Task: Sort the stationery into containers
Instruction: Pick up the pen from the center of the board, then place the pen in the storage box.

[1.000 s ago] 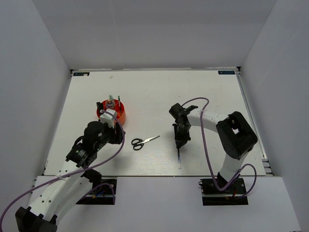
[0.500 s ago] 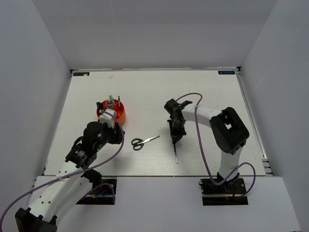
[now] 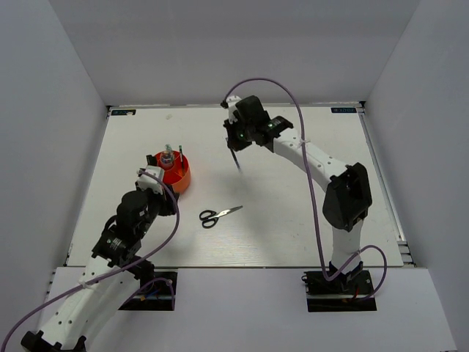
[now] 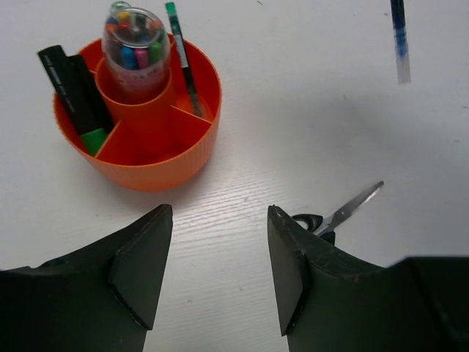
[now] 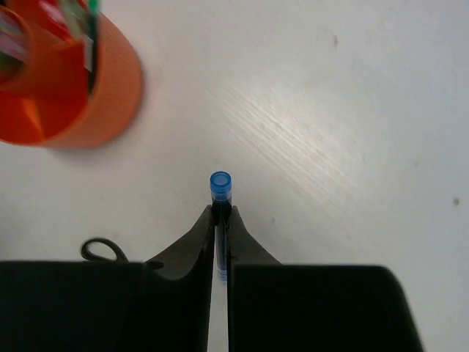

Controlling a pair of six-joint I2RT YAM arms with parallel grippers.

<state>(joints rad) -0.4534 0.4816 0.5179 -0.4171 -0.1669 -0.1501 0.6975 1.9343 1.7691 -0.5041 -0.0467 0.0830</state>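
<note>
Seen from above: carried since a second ago from the near middle of the table to the far middle, right gripper (image 3: 236, 141) clenched on a thin blue pen (image 3: 235, 158). Pen off the table now, hanging right of the orange cup (image 3: 183, 178). Scissors (image 3: 218, 215) lying where they lay before, between the arms. Left gripper (image 3: 155, 185) just near of the cup.

Through the left wrist camera: left gripper (image 4: 216, 279) spread wide, holding nothing. Beyond it the cup (image 4: 161, 172) with a black-green marker (image 4: 73, 88), a clear tube (image 4: 135, 51) of coloured bits and a green pen (image 4: 182, 55). Scissors (image 4: 341, 215) to the right, blue pen (image 4: 399, 37) far right.

Through the right wrist camera: right gripper (image 5: 220, 220) pinched tight on the pen (image 5: 220, 183), blue cap upward. Cup (image 5: 110, 95) far left.
</note>
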